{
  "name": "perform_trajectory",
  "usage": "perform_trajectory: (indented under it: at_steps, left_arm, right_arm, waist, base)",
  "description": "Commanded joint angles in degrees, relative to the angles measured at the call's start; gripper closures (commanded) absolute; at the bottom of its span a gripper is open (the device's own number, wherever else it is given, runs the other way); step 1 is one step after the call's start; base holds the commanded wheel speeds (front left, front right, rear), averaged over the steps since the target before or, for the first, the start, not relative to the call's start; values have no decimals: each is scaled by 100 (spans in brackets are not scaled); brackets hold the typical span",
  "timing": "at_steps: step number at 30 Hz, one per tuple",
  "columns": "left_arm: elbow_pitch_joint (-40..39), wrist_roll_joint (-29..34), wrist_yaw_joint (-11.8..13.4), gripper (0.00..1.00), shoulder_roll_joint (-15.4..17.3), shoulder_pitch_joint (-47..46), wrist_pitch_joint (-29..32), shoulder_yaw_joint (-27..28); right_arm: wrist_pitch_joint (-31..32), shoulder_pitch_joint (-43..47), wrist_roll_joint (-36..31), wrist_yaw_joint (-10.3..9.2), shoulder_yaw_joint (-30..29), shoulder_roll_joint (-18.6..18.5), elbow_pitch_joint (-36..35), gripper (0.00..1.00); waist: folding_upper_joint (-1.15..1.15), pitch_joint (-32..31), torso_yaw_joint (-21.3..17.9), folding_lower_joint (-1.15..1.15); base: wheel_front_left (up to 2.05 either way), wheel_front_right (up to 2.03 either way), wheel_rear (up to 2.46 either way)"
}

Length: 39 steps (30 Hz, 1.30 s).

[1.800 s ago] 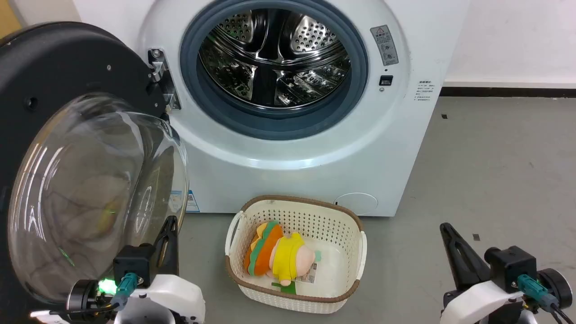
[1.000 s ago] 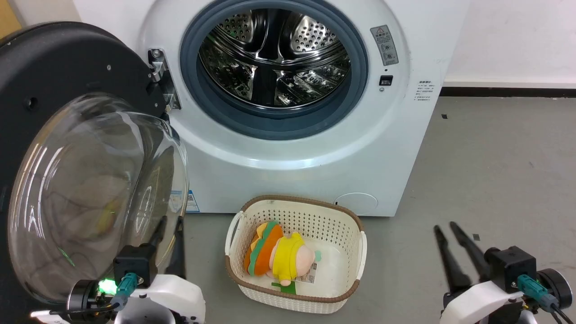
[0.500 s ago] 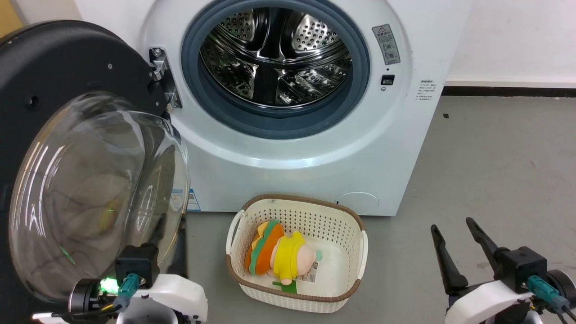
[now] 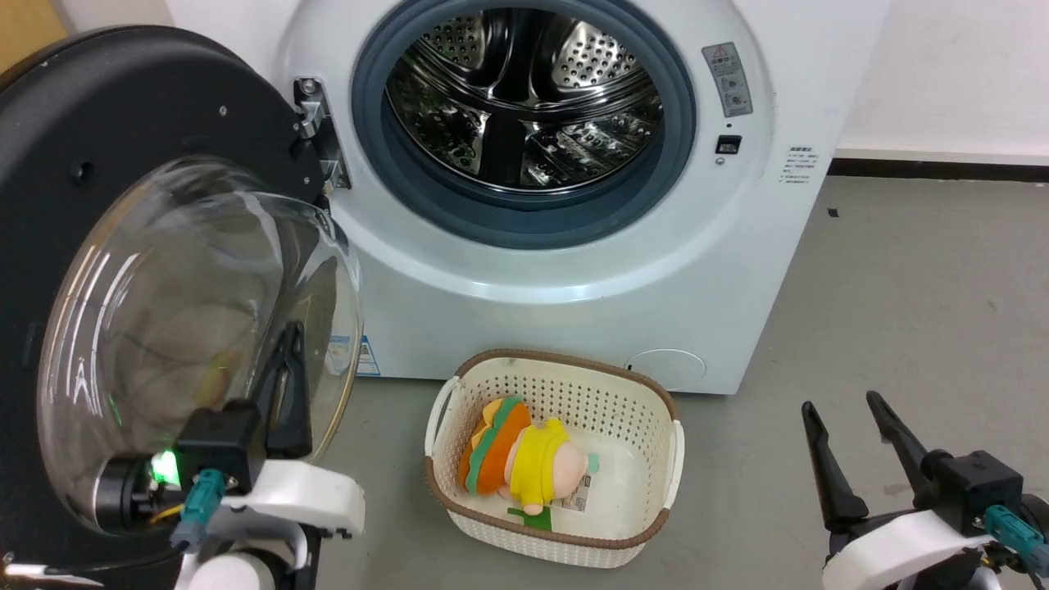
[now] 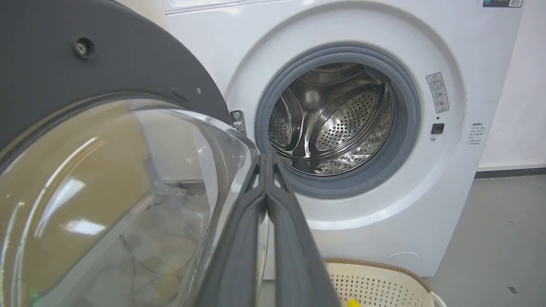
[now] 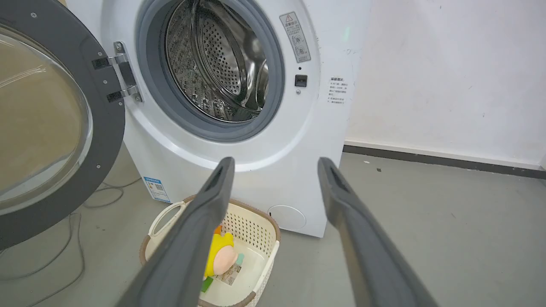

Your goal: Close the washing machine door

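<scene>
**Left claw closing up and rising against the door glass, door not yet swinging**

The left claw [image 4: 292, 334] is lifting higher than it was a moment ago. Its dark fingers, slightly parted a second back, are now lying pressed together with nothing between them. They are standing upright against the right edge of the clear bowl. From here I am not able to tell whether they are touching the glass.

The right claw [image 4: 842, 403] is waiting low over the floor, well apart from everything. Its fingers were together earlier and are now spreading wide and holding nothing.

The washing machine door [image 4: 147, 106] is hanging fully open on its hinge [image 4: 315, 123], to the left of the washing machine [image 4: 574, 311], leaving the steel drum [image 4: 524, 82] exposed. The whole view is sliding a little, so I am putting that down to the robot turning, not the door moving.

I am judging that the left arm is lining up to push the door round; the basket [image 4: 656, 393] is sitting close below the swing path
</scene>
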Motion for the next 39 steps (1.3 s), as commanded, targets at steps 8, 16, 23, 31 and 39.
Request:
perform_trajectory:
  at_steps: [8, 16, 23, 31, 39]
  left_arm:
    - [-366, -230, -47, 100, 66, -428, -133, 203]
    - [-602, -615, -290, 100, 33, -834, -229, 687]
    - [-733, -941, -437, 100, 48, -1199, -313, 1111]
    - [-686, -1486, -515, 100, 125, -1541, -409, 1728]
    - [-271, -2268, -546, 100, 259, -1685, -337, 2335]
  right_arm:
    - [-147, -15, 124, 1, -94, 9, -30, 0]
    - [-243, -29, 205, 2, -172, 11, -43, 0]
    - [-326, -32, 272, 2, -219, 13, -36, 0]
    - [-422, -44, 347, 2, -292, 14, -20, 0]
    - [-505, -32, 408, 2, -354, 16, -10, 0]
  waist:
    - [0, 30, 217, 0]
    - [0, 86, 511, 0]
    - [0, 129, 796, 0]
    - [0, 149, 1106, 0]
    - [0, 183, 1338, 0]
  base:
    - [0, 0, 0]
    - [0, 0, 0]
    - [0, 0, 0]
    - [0, 0, 0]
    - [0, 0, 0]
